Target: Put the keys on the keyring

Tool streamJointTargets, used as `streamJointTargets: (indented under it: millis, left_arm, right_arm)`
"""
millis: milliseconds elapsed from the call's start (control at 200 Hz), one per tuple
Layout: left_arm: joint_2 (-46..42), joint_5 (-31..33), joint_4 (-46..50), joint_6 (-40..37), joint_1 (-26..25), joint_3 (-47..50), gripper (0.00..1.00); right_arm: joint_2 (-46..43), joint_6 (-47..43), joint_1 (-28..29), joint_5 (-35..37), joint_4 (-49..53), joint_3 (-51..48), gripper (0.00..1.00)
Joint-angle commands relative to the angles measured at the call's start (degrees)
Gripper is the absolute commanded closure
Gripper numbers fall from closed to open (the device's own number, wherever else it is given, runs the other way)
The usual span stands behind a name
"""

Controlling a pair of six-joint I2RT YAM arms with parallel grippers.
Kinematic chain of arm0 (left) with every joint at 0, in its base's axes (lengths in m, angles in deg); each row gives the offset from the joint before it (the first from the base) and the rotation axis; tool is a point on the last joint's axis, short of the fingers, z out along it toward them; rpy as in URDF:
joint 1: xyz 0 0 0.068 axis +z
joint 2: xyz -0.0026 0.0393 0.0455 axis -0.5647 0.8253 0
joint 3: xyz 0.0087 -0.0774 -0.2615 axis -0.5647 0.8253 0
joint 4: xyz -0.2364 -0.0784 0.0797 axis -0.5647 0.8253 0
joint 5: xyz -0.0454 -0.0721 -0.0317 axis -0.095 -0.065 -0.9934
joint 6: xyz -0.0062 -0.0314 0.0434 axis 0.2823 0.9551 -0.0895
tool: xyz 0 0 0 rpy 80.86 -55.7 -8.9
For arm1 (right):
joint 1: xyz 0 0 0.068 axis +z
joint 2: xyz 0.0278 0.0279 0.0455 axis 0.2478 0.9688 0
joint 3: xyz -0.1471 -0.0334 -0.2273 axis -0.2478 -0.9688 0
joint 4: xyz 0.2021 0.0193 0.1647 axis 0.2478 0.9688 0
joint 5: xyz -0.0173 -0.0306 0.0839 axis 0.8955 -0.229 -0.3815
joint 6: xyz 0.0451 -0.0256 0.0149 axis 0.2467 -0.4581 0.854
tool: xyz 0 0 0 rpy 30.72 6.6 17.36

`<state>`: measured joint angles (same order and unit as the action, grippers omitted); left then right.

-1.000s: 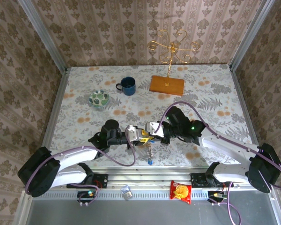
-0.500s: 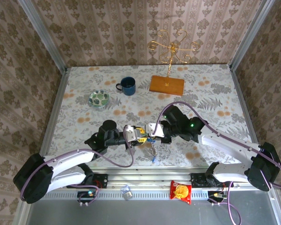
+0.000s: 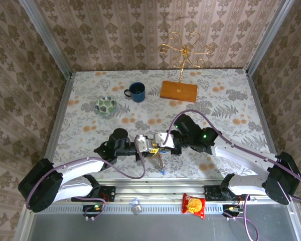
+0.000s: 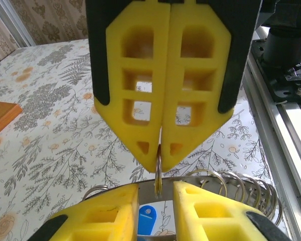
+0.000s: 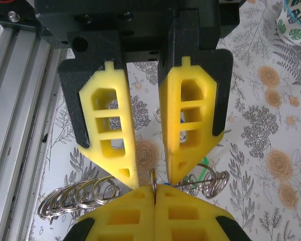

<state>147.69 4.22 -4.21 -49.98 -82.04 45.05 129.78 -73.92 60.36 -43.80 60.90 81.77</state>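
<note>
My right gripper pinched shut on one loop of the keyring (image 4: 263, 193), my left gripper parted around that loop, blue tag (image 4: 146, 219) below in the left wrist view, keys (image 3: 161, 163) dangling seen from above, mug (image 3: 137, 92) far back on the table (image 3: 231, 100).

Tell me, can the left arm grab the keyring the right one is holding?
Probably yes. The left gripper is open, its fingers either side of the keyring, which the right gripper pinches shut. Nothing looks in the way.
</note>
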Motion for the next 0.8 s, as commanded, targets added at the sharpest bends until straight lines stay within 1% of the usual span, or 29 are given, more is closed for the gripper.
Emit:
streamJointTargets:
  millis: [0, 120, 180, 290, 300, 320, 355, 380, 490, 630, 795]
  left_arm:
    - [0.2, -1.4, -2.6, 0.6, -0.4, -1.3, 0.77]
    - [0.2, -1.3, -2.7, 0.7, -0.4, -1.2, 0.82]
    - [0.2, -1.1, -2.8, 0.6, -0.4, -1.3, 0.87]
    - [0.1, -0.4, -2.9, 0.1, -0.4, -1.2, 1.00]
    - [0.0, -0.3, -2.9, 0.0, -0.4, -1.3, 1.00]
    - [0.0, -0.2, -2.9, -0.1, -0.4, -1.2, 1.00]
    - [-0.1, 0.1, -2.9, -0.5, -0.4, -1.1, 1.00]
    - [-0.2, 0.2, -2.9, -0.7, -0.4, -1.0, 1.00]
    - [-1.1, 0.8, -2.8, -3.0, -0.7, -0.4, 1.00]
    - [-2.6, 2.5, -2.7, -6.9, -1.5, 0.4, 1.00]
    - [-3.4, 3.0, -3.5, -9.5, -1.9, 1.1, 1.00]
  right_arm:
    - [-0.7, 1.5, 0.3, -2.9, -3.0, -0.6, 1.00]
    - [-0.8, 1.7, 0.3, -3.5, -3.3, -1.1, 1.00]
    - [-0.7, 1.5, 0.3, -3.8, -2.6, -1.0, 1.00]
    - [-0.9, 1.0, 0.3, -4.2, -0.4, -1.0, 1.00]
    - [-1.1, 1.0, 0.3, -4.1, -0.3, -1.1, 1.00]
    - [-1.3, 1.0, 0.3, -3.9, -0.1, -1.2, 0.94]
    - [-1.9, 1.3, 0.2, -3.0, -0.2, -1.7, 0.80]
    - [-2.6, 1.5, 0.1, -2.3, -0.4, -2.2, 0.74]
    - [-6.8, 3.2, -1.2, 0.9, -3.5, -5.7, 0.60]
    - [-10.5, 5.3, -2.4, 4.3, -5.5, -8.5, 0.58]
    - [-10.3, 6.7, -2.4, 3.5, -6.1, -8.8, 0.61]
